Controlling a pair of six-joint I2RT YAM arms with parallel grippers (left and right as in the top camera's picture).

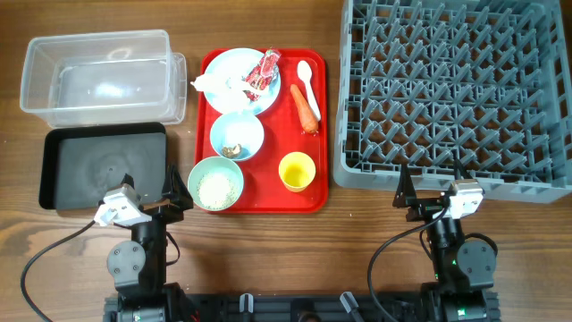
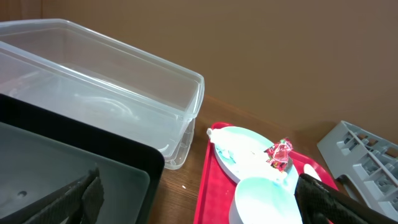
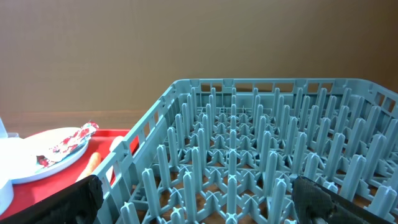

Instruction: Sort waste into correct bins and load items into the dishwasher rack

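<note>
On the red tray, the pale blue plate (image 1: 234,64) holds the red-and-white wrapper (image 1: 264,70) and white tissue (image 1: 210,83). Beside it lie the white spoon (image 1: 308,82) and carrot (image 1: 306,107). A blue bowl (image 1: 237,134) holds a brown bit, and a green bowl (image 1: 216,183) holds rice grains. The yellow cup (image 1: 297,172) stands upright. The clear tub (image 1: 103,76) and black tray (image 1: 103,168) sit at the left, the grey rack (image 1: 456,89) at the right. My left gripper (image 1: 176,192) is open near the green bowl. My right gripper (image 1: 405,190) is open at the rack's front edge.
The flat red serving tray (image 1: 308,201) lies between the bins and the rack. Bare wooden table shows along the front, where both arm bases and their cables stand. The rack's front wall (image 3: 134,162) rises just ahead of my right fingers.
</note>
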